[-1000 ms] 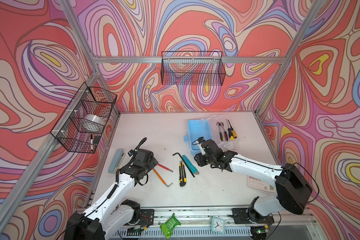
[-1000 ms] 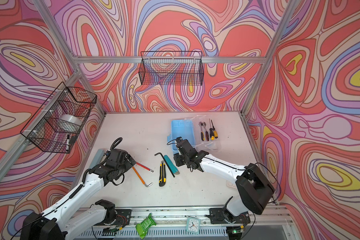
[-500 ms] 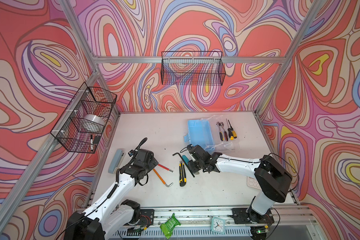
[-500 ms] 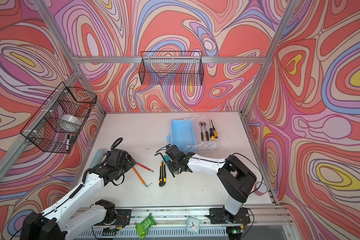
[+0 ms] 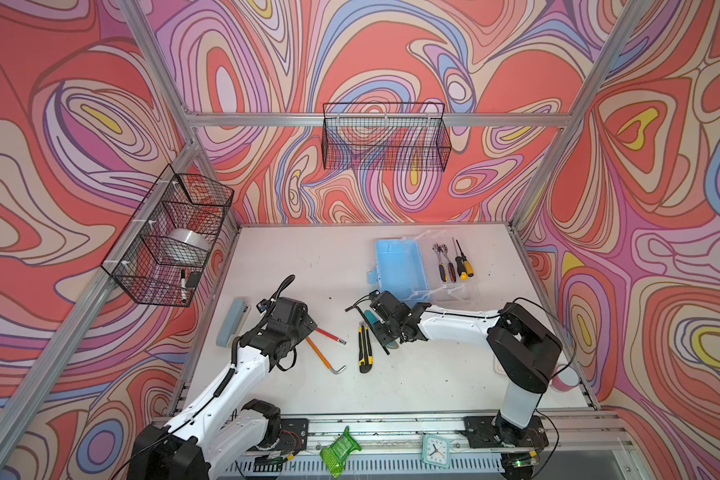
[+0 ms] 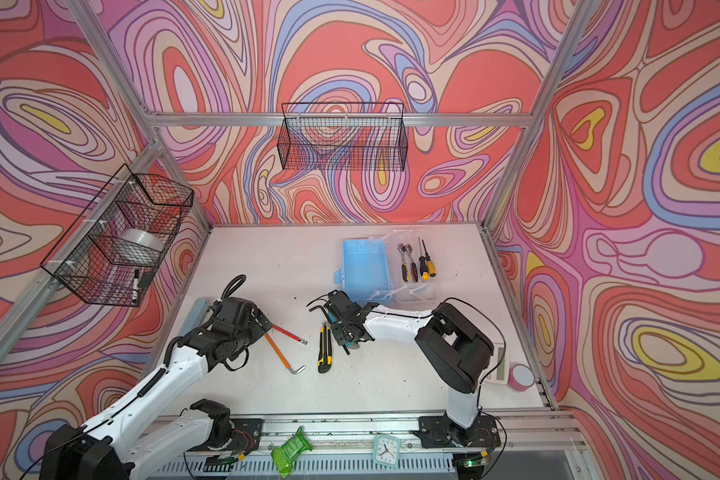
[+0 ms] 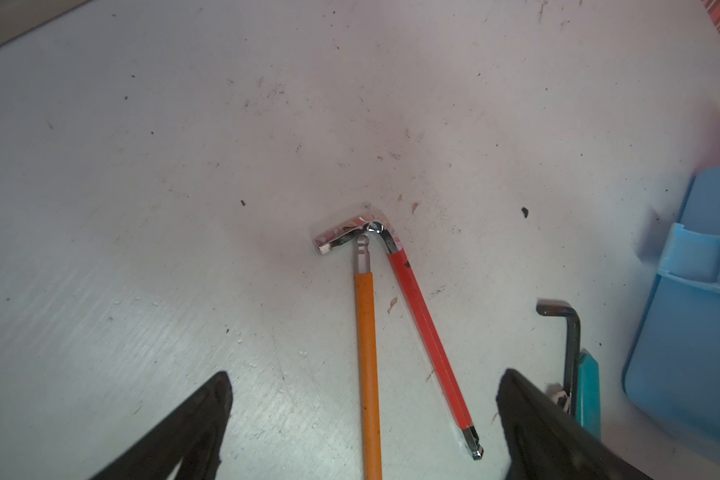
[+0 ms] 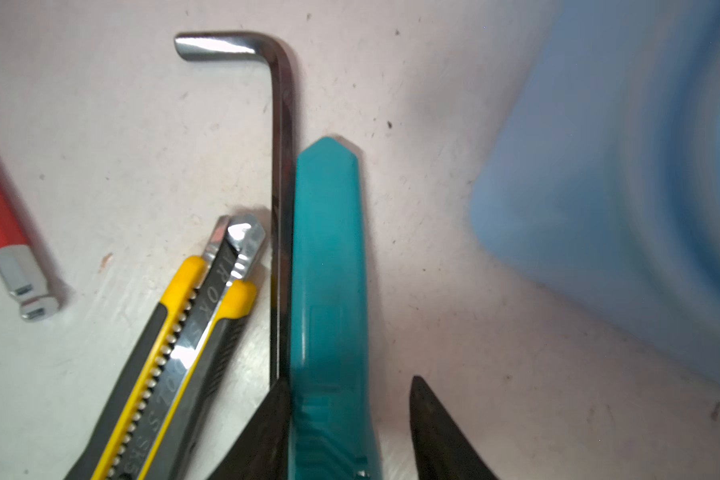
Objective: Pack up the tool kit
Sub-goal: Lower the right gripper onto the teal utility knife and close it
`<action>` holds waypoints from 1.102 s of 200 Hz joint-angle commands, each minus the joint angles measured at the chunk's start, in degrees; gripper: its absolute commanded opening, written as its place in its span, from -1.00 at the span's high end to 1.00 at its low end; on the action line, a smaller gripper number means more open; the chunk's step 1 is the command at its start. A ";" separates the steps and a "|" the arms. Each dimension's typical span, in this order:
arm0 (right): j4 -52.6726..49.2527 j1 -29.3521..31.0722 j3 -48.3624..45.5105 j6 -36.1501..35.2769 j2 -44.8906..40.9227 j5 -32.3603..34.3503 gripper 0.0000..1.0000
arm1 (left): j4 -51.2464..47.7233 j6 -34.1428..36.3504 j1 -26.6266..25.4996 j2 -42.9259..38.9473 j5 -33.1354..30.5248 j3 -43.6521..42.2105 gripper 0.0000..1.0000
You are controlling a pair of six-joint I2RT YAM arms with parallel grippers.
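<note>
**Right gripper** (image 8: pixel 350 379): lowered over the teal utility knife (image 8: pixel 329 270), with the jaws half-spread and straddling its handle. One finger (image 8: pixel 267 428) sits against the knife's side, wedged next to the dark hex key (image 8: pixel 281 166). The opposite finger stands clear of the knife with a visible gap, so no clamp is established.

**Teal knife:** flat on the tabletop (image 5: pixel 300 257), slim, with one pointed end. It lies lengthwise against the dark hex key's shaft. The yellow-and-black utility knife (image 8: pixel 192 340) lies just beside them, angled, with its metal tip close to the same shaft.

**Light blue box** (image 5: pixel 398 270): open, near the right gripper on the back-wall side. Its clear lid (image 5: pixel 454 293) is folded out beside it. Two ratchets (image 5: pixel 442 259) and two screwdrivers (image 5: pixel 461 262) lie there side by side.

**Left gripper** (image 7: pixel 364 374): jaws spread wide and holding nothing, above the orange hex key (image 7: pixel 368 353) and the red hex key (image 7: pixel 429 332). The orange key's tip meets the red key's bent end.

**Grey-blue stapler** (image 5: pixel 233 322): by the tabletop's left edge, well apart from the knives.
</note>
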 commanded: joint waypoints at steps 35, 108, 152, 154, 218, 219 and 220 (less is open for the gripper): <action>-1.27 0.30 0.78 -0.95 1.44 1.24 0.08 | -2.52 -0.48 -0.82 -0.42 -2.29 1.87 -1.00; -3.09 0.33 -1.13 -2.45 2.57 1.30 0.07 | -2.91 -0.65 -1.32 -0.41 -2.81 2.19 -1.00; -6.49 0.25 1.02 -4.83 5.03 2.19 0.02 | -3.48 -0.48 -1.82 -0.58 -3.34 2.62 -1.00; -6.62 0.30 0.98 -4.90 5.04 2.28 0.02 | -3.64 -0.48 -1.86 -0.63 -3.41 2.61 -1.00; -7.96 0.34 0.93 -5.88 5.70 1.21 0.25 | -4.02 -0.65 -2.05 -1.38 -4.05 2.52 -1.00; -7.97 0.34 0.98 -5.90 5.73 1.14 0.25 | -4.02 -0.65 -2.08 -1.38 -4.05 2.52 -1.00; -7.98 0.34 0.95 -5.91 5.74 1.16 0.25 | -4.02 -0.65 -2.10 -1.42 -4.05 2.56 -1.00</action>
